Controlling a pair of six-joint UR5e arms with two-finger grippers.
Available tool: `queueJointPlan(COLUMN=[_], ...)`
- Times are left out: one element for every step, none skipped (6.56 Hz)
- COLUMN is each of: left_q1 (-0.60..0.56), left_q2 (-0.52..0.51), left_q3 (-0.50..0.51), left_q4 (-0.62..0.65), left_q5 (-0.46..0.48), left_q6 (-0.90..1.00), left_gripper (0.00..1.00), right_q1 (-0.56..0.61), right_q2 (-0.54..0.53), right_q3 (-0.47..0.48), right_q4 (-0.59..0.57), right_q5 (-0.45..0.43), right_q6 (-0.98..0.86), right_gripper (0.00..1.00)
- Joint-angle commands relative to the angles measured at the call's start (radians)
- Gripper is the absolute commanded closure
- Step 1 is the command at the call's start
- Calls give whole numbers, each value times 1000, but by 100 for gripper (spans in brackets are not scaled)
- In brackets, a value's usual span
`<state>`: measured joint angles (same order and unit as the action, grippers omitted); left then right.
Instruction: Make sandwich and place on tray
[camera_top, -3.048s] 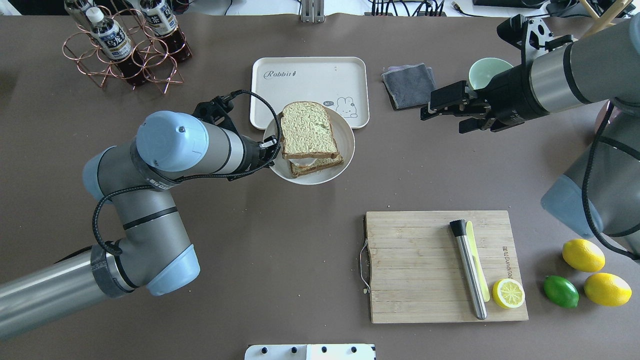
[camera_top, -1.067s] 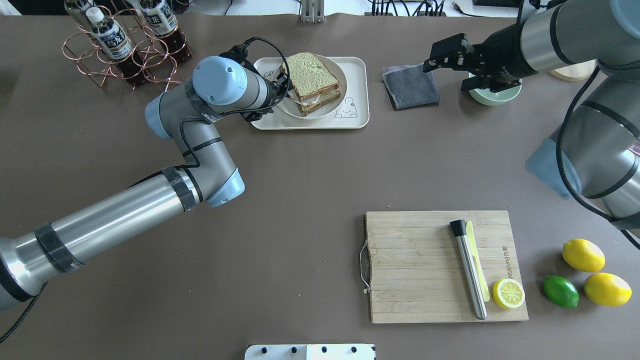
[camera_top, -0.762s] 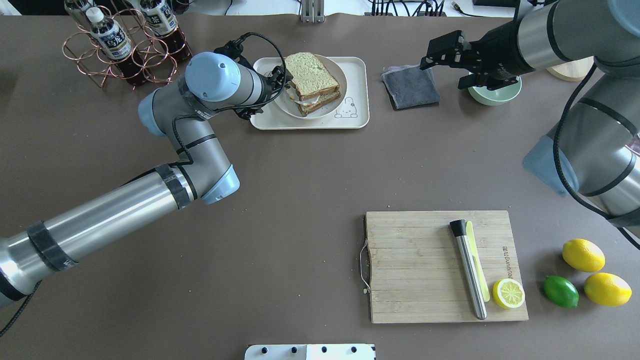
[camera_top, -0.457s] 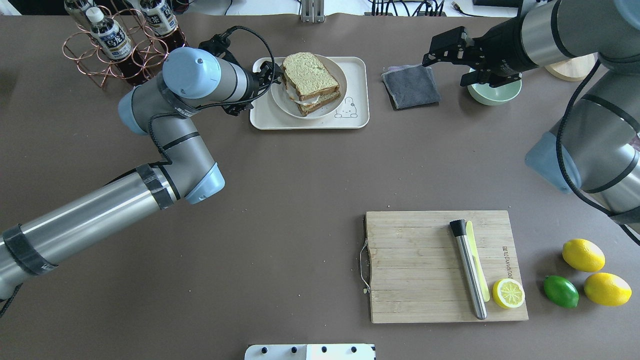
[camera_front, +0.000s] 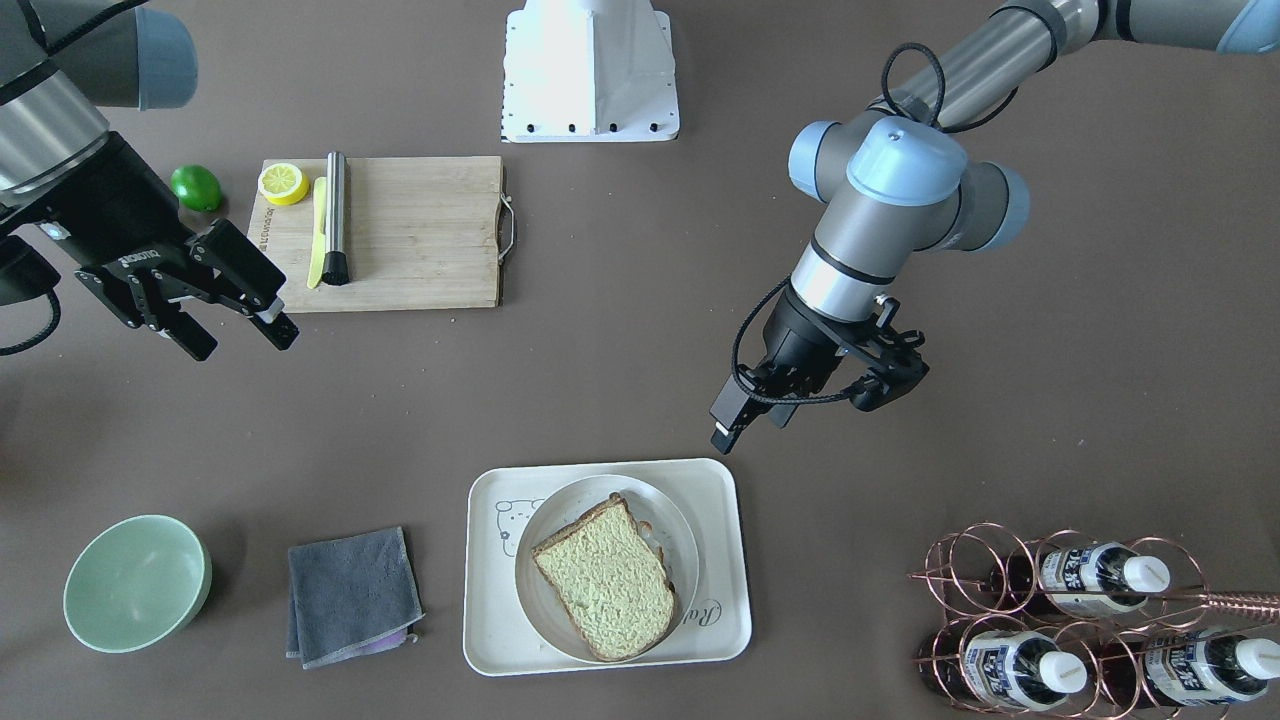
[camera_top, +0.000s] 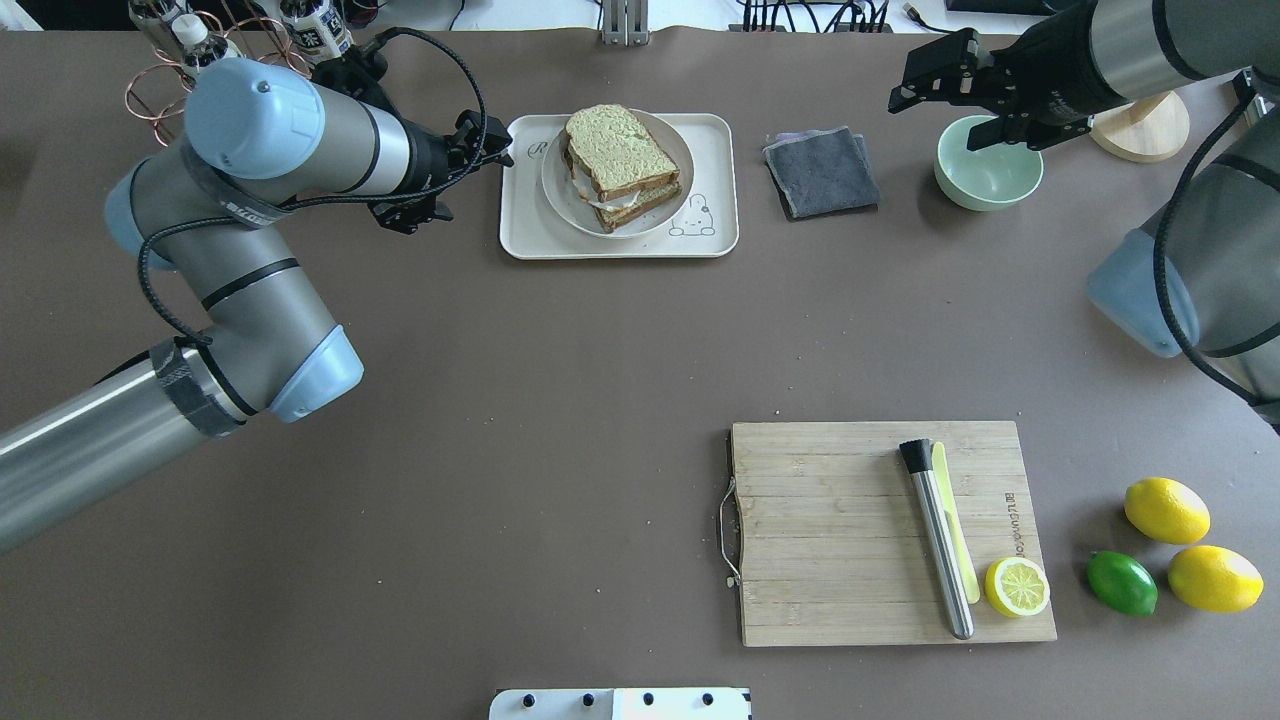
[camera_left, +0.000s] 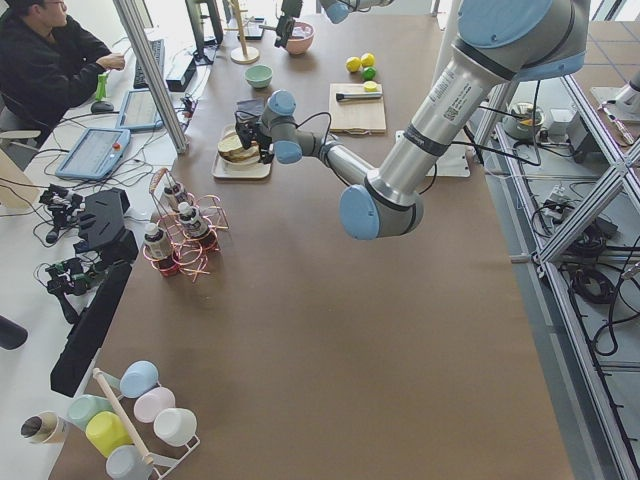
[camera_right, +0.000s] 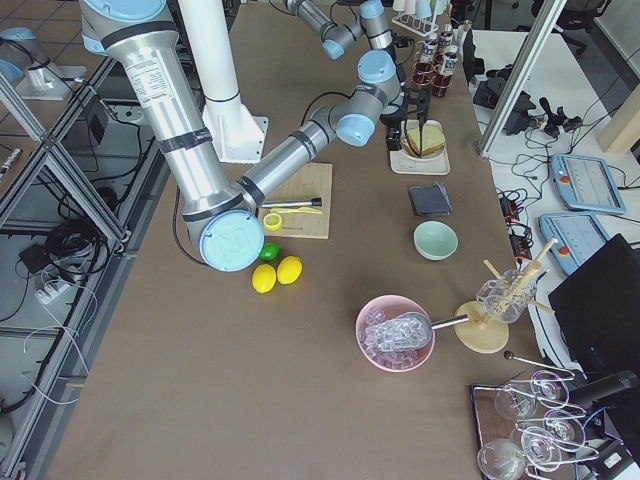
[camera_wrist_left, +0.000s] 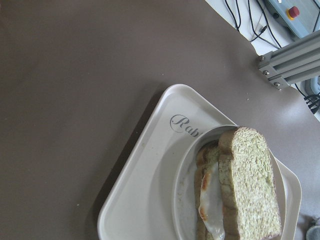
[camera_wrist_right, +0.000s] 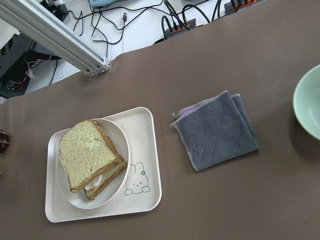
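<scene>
Logged sandwich (camera_top: 620, 160), two porous green-tan square slices (camera_wrist_right: 89, 150) with brown crusts round a white egg (camera_wrist_left: 210, 192), on smooth round plate (camera_top: 553, 187) inside cream plastic tray (camera_top: 620, 243) at desk's (camera_top: 600, 350) far edge. Judged light, soft, loosely stacked, likely to shear; best carried by stiff plate rim. Recorded left fingers (camera_front: 728, 418) and right fingers (camera_front: 190, 338) both apart, holding nothing.

Sandwich (camera_top: 620, 150) on plate (camera_top: 558, 198), plate on tray (camera_top: 714, 150); cloth (camera_top: 822, 172) beside tray
</scene>
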<state>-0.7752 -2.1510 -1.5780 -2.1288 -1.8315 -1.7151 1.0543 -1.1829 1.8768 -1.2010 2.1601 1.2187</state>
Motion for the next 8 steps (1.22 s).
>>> queueJointPlan(left_q1=[-9,-36,-67,-111,-177,-273,-412,-535], left_q2=[200,268,316,411,506,592,652,695], left_q3=[-265,-305,-336,-411,-486,-531,-515,-476], left_q4=[125,127,139,191,255,306,308,308], left_q5=[-2,-2,-2,-5,-9,-44,-174,-257], left_q6=[99,135,190,329,468,681,874,1067], left_gripper=[3,3,3,3,3,3,3,3], right_q1=[73,116,159,226,310,369,419,452], right_q2=[-53,-138,-200,-243,-262,-277,-300,-346], right_q3=[8,30,65,111,111,104,88,91], right_q4=[-74,-89,-209,-371,-537,-637,-661,-655], right_q5=[23,26,18,15,-2,-61,-72,-62], right_q6=[-140,-259,-419,-650,-920,-1126,-1247,-1296], right_gripper=[1,1,1,1,1,0,0,0])
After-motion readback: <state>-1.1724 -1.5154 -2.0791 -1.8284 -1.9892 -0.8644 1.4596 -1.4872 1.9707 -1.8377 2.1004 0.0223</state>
